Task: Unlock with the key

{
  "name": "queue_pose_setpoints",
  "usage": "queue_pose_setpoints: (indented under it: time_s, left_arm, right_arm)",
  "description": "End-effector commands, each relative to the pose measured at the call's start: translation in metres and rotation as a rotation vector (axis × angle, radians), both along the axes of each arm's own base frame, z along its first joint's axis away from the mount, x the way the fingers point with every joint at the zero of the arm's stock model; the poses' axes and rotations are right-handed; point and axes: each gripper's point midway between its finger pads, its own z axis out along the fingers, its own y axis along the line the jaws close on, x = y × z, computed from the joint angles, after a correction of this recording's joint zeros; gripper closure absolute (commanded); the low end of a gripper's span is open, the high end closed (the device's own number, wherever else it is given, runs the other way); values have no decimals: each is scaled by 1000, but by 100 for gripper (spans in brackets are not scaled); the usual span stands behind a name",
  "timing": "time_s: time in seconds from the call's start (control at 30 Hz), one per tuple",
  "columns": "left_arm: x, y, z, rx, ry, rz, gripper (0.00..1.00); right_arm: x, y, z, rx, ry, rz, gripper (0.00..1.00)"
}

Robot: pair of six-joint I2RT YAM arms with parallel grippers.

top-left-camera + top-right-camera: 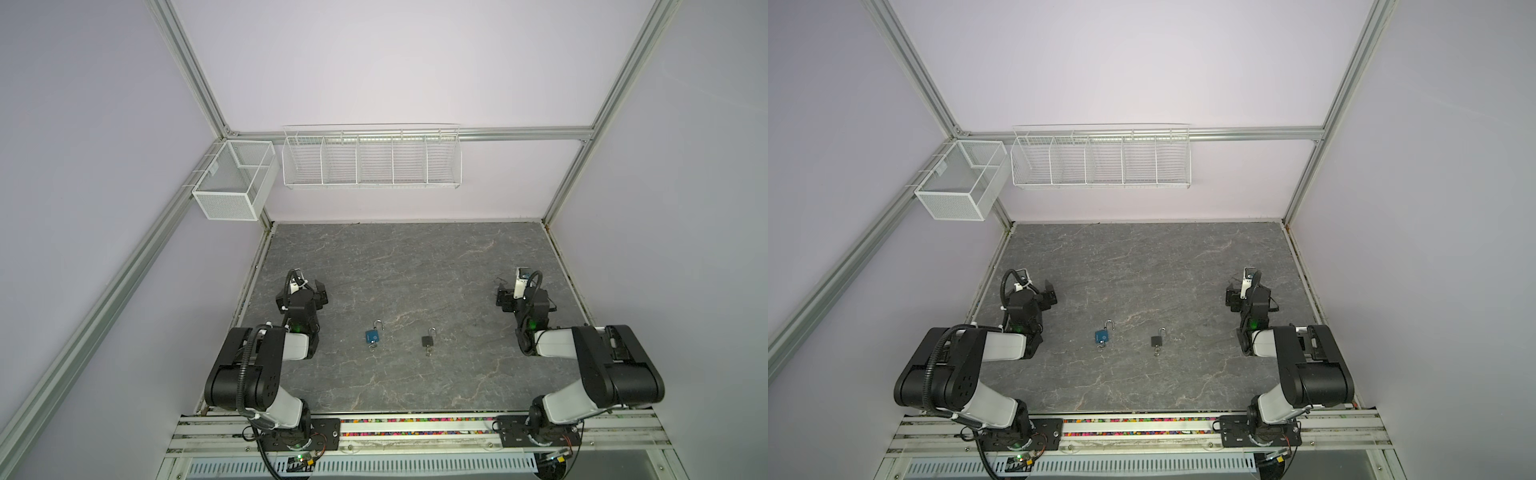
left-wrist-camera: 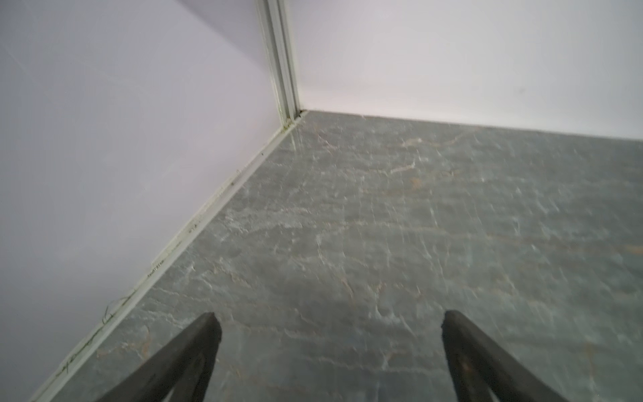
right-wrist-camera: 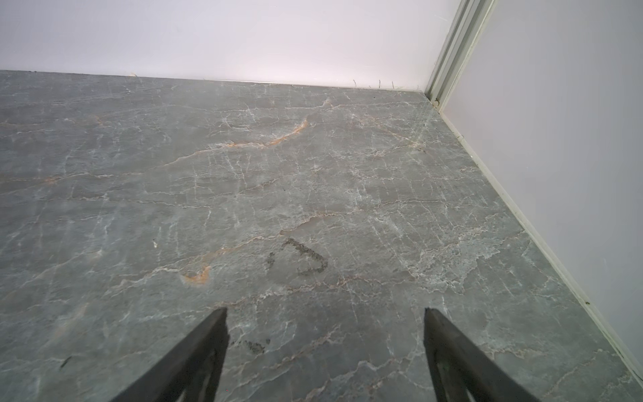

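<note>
Two small padlocks lie mid-table in both top views. The blue padlock (image 1: 372,336) (image 1: 1101,336) has a silver shackle pointing to the back wall and a key (image 1: 372,347) at its near end. To its right, the black padlock (image 1: 427,341) (image 1: 1156,341) lies the same way, with its own key (image 1: 428,353). Whether the keys sit in the keyholes is too small to tell. My left gripper (image 1: 320,291) (image 2: 328,323) is open over bare table at the left. My right gripper (image 1: 503,297) (image 3: 325,318) is open at the right. Both are empty and far from the padlocks.
The grey marble table (image 1: 407,266) is walled at the back and on both sides. A white mesh box (image 1: 232,187) and a long wire rack (image 1: 372,160) hang on the walls above the table. Dark smudges (image 3: 306,259) mark the surface ahead of my right gripper.
</note>
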Motion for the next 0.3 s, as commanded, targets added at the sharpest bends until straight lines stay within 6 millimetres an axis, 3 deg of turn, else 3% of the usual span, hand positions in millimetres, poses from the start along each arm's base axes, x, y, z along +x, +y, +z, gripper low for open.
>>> queue_pose_setpoints:
  time_s: [0.0, 0.27]
  left_arm:
    - [4, 0, 5, -33, -25, -8, 1]
    - [4, 0, 6, -31, -35, -7, 1]
  right_arm:
    - [3, 0, 7, -15, -30, 15, 11]
    - [3, 0, 7, -11, -28, 17, 11]
